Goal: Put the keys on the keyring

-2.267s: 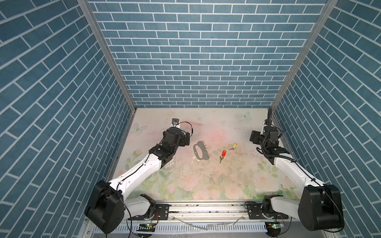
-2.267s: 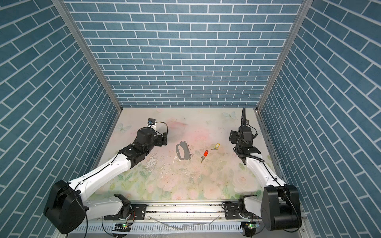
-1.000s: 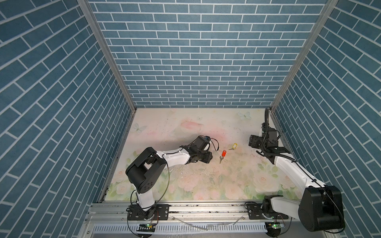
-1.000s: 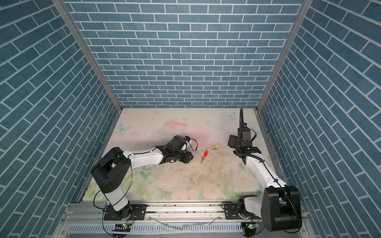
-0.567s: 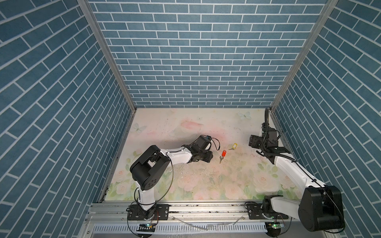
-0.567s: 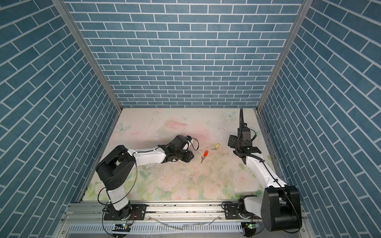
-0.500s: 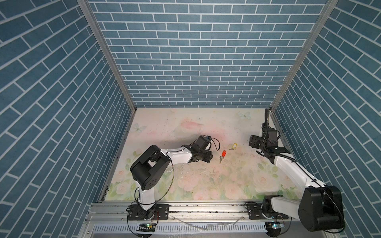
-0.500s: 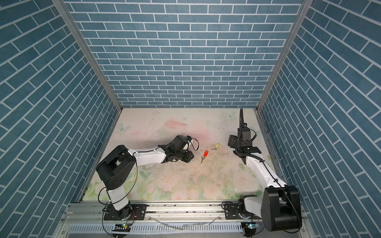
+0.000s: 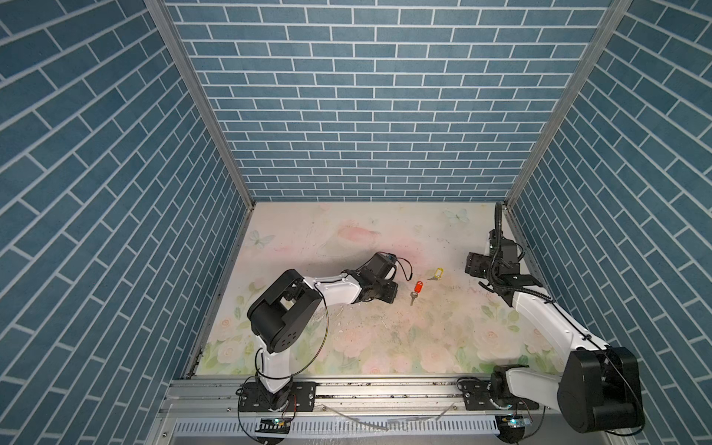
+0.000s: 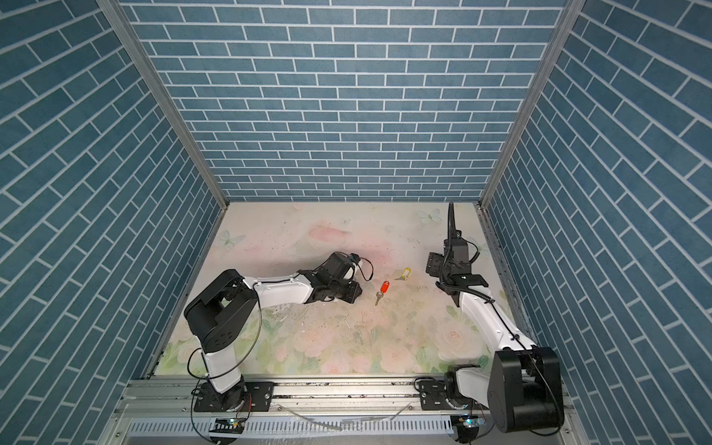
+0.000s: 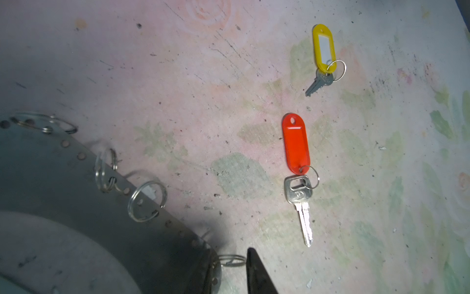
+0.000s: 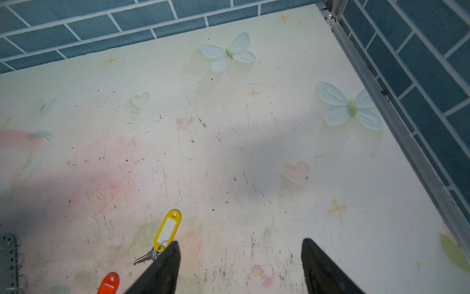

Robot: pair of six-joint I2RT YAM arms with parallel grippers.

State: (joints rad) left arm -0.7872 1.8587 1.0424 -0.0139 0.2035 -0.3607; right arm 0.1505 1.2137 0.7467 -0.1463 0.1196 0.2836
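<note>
The keyring's black strap (image 11: 76,203), with small silver rings (image 11: 146,201) along its edge, lies on the flowered mat. In both top views my left gripper (image 9: 387,294) (image 10: 352,294) covers it. That left gripper (image 11: 230,262) straddles the strap's edge, jaws narrow, and a ring lies in the gap beside one finger (image 11: 254,275). The red-tagged key (image 9: 418,287) (image 10: 384,287) (image 11: 296,145) lies just right of it, and the yellow-tagged key (image 9: 437,273) (image 10: 403,274) (image 12: 167,229) a little farther. My right gripper (image 12: 241,243) (image 9: 476,264) hovers open and empty right of the yellow-tagged key.
Blue brick-patterned walls close off the left, back and right. A metal frame strip (image 12: 407,132) runs along the mat's right edge. The arms' mounting rail (image 9: 385,389) lies across the front. The mat (image 9: 366,339) is scuffed and pale.
My left arm swung right and came down over the keyring, which lay in plain sight before. Its jaws have narrowed round the strap. The right arm has hardly moved.
</note>
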